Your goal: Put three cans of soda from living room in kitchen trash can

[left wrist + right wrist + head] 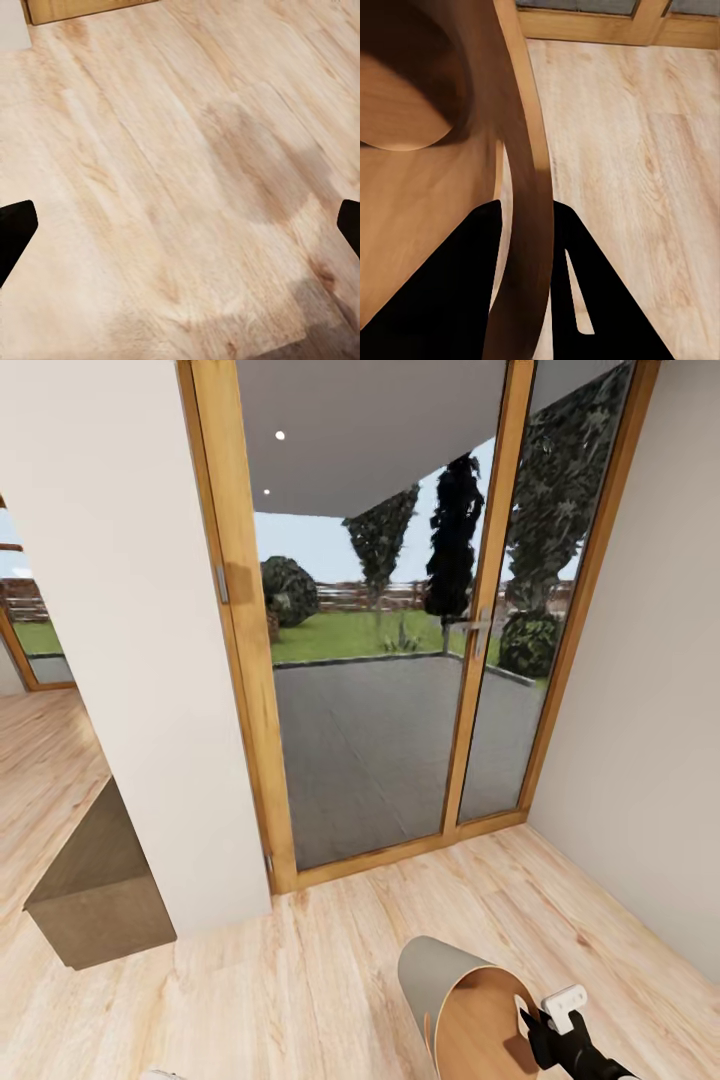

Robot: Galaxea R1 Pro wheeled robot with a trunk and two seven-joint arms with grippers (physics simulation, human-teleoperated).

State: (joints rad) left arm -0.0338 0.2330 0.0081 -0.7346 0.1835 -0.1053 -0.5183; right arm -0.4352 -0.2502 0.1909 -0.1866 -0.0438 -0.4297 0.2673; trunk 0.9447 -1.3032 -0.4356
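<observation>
The tash can [445, 975], pale grey outside and coppery brown inside, hangs tilted low at the right of the head view, its mouth toward me. My right gripper [535, 1025] is shut on its rim. In the right wrist view the black fingers [450, 300] straddle the rim [529, 180], one inside the wall and one outside. The part of the bin's inside [412, 97] that shows is bare. My left gripper [180, 225] is open over the plank floor, its fingertips [15, 225] far apart with nothing between them. The cans of soda are out of view.
A wood-framed glass door [380, 690] stands straight ahead with a patio and garden beyond. A white wall pillar [130, 660] is at the left, with a low brown block [100, 890] at its foot. A white wall [650, 710] closes the right. Light wood floor [300, 980] lies in front.
</observation>
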